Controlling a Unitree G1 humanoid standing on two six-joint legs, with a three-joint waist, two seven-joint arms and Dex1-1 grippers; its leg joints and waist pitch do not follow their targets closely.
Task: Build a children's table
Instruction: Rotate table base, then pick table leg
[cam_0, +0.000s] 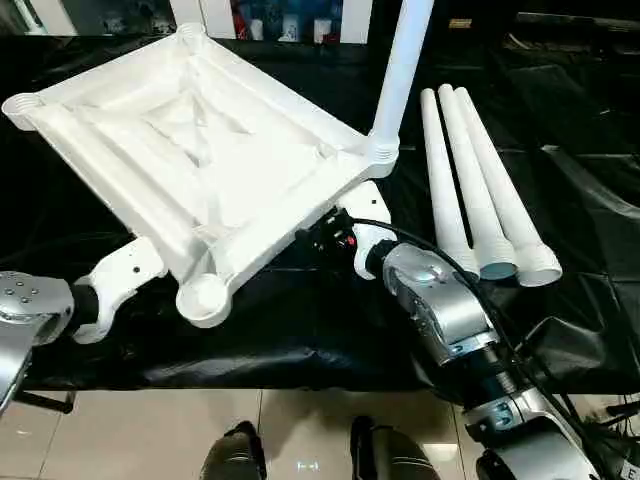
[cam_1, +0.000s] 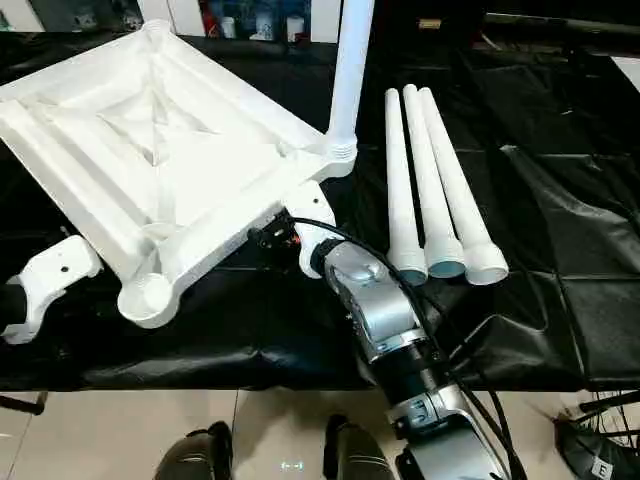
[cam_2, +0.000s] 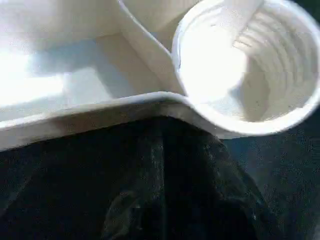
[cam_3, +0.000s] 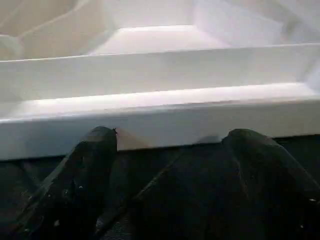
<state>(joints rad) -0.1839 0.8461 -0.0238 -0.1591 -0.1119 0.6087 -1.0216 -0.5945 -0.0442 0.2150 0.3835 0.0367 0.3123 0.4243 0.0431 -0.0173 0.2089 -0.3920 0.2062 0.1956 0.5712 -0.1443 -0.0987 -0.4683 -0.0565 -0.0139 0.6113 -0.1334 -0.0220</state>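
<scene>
Two silver arms reached forward from the robot over a black cloth (cam_0: 300, 330). Right in front of the right gripper (cam_3: 165, 145) was the near edge of the white tabletop (cam_0: 190, 150), which lay upside down and tilted, so its ribs and crossed braces faced up. That gripper's two black fingers (cam_3: 90, 165) stood wide apart, with their tips at the rim, and they held nothing. Up and to the side of it, one white leg (cam_0: 400, 70) stood up in a round corner socket (cam_0: 380, 152). Further to its outer side, three more white legs (cam_0: 480, 190) lay side by side on the cloth, touching each other, with their flared ends pointing toward the robot. The left gripper (cam_2: 165, 150) was at the tabletop's left edge, just beside an empty corner socket (cam_2: 245, 65) with rings inside. Its black fingers sat under the rim, almost together; I could not tell if they pinched it. Nearest the robot, a pale floor (cam_0: 120, 430) showed below the cloth.
</scene>
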